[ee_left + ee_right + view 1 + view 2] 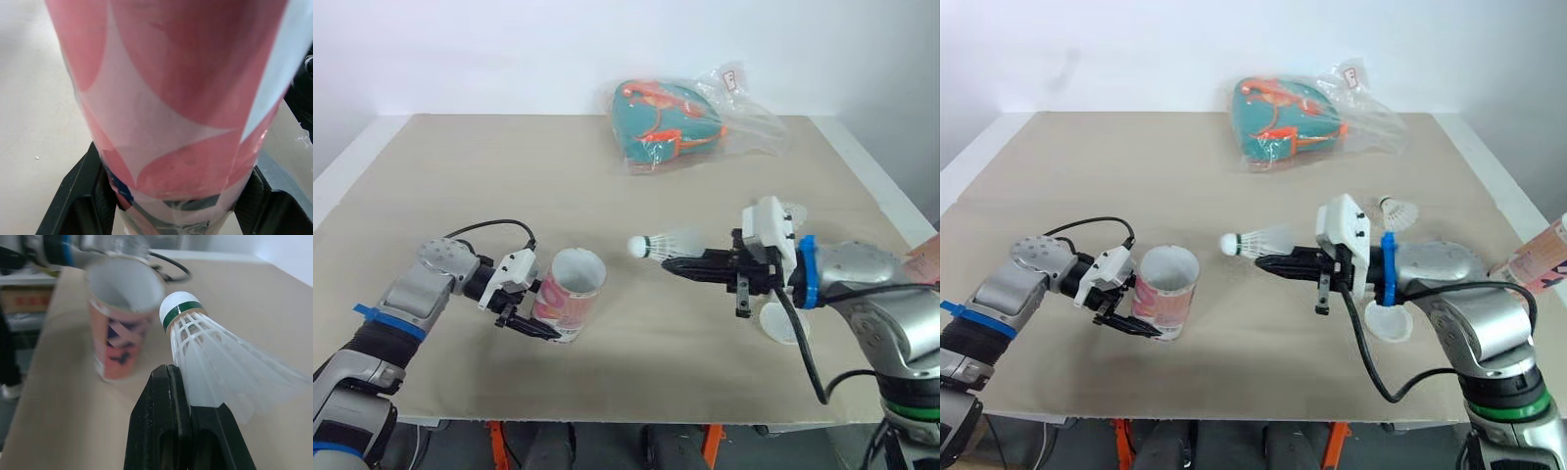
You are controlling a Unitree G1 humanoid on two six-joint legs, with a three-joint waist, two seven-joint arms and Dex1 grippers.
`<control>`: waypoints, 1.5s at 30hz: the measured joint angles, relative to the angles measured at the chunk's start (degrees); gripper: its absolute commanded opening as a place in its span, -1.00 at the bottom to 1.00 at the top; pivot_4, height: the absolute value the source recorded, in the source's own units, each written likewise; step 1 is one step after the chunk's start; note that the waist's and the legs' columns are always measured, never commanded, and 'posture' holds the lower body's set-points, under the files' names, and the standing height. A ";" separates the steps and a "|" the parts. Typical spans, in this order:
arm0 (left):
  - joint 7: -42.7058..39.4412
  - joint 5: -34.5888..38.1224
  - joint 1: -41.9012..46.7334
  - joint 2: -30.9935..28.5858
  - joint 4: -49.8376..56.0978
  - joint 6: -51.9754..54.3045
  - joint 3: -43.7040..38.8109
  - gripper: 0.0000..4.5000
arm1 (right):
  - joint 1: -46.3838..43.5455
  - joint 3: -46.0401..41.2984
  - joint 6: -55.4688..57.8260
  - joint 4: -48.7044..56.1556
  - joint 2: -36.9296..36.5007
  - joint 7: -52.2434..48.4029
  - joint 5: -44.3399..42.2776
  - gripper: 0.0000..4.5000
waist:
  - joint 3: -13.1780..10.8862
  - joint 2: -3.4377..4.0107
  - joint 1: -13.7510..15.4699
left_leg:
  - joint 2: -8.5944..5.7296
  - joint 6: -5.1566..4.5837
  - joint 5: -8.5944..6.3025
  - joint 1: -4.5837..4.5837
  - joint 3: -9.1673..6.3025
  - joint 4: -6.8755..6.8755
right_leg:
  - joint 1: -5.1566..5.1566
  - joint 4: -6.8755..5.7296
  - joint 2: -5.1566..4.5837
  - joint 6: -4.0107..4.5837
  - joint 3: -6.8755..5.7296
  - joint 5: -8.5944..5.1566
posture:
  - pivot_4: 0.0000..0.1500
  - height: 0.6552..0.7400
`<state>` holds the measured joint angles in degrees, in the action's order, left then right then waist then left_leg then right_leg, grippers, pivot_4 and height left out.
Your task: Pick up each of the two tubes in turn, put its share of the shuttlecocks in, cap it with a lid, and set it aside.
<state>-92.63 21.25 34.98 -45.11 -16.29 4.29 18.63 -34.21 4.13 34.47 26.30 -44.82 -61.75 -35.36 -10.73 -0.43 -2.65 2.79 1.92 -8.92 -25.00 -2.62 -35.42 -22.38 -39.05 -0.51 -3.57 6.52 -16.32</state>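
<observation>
Currently left hand [540, 311] pinches the tube [576, 289] lower left of centre; right hand [680, 264] pinches a shuttlecock [661, 245] mid-frame, cork end pointing at the tube.

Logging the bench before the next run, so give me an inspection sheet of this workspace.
Surface: beige table, no spills seen.
Job's things: pink tube tilted, mouth open; shuttlecock held level, cork toward the tube; spare shuttlecock and white lid lying on the table; second tube at the right edge, support unclear.
Clutter: bagged teal pouch at the far side.
Grippers: left gripper shut on the pink tube; right gripper shut on the shuttlecock's skirt.
Cables: black cable loops at the left wrist; second black cable hangs below the right arm.
Surroundings: white wall behind.
</observation>
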 measured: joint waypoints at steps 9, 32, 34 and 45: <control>0.00 -0.01 -0.20 0.80 0.55 1.08 -0.52 0.17 | -18.24 16.46 -8.02 -8.45 5.62 -10.56 11.67 -0.95 | 0.02 -0.10 0.57 | 0.04 0.01 0.01 -0.19 -0.05 0.02 | -0.07 -0.02 0.01 -0.17 -0.17 -0.09 | 1.00 1.00; 0.02 -1.11 -1.97 1.05 3.31 3.31 -2.67 0.17 | -15.44 2.82 -3.43 -11.51 1.27 -11.88 9.81 0.01 | 0.11 -0.55 0.80 | 0.10 0.10 -0.05 -0.18 -0.13 0.08 | -0.01 -0.02 0.05 -0.04 -0.28 -0.12 | 1.00 1.00; 0.01 -0.97 -2.39 0.89 3.40 3.32 -3.02 0.17 | -7.20 -2.17 -1.67 -15.03 -1.15 -6.69 11.43 0.01 | 0.17 -0.67 0.80 | 0.10 0.14 -0.08 -0.17 -0.07 0.08 | -0.03 -0.02 0.04 0.05 -0.25 -0.10 | 1.00 1.00; 0.01 -1.13 -2.75 0.42 3.60 3.18 -3.36 0.17 | 11.76 -16.95 -6.27 -30.58 6.38 25.52 22.21 0.01 | 0.09 -0.39 0.04 | 0.07 0.11 -0.07 -0.13 0.01 0.10 | -0.06 -0.06 0.08 -0.20 -0.11 -0.13 | 1.00 1.00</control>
<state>-92.62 20.12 32.23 -44.69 -12.69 7.47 15.27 -22.45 -12.82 28.20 -4.28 -38.44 -36.23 -13.15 -10.63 -0.82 -2.61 2.86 2.03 -8.99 -25.13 -2.62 -35.32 -22.44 -39.11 -0.43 -3.77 6.40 -16.44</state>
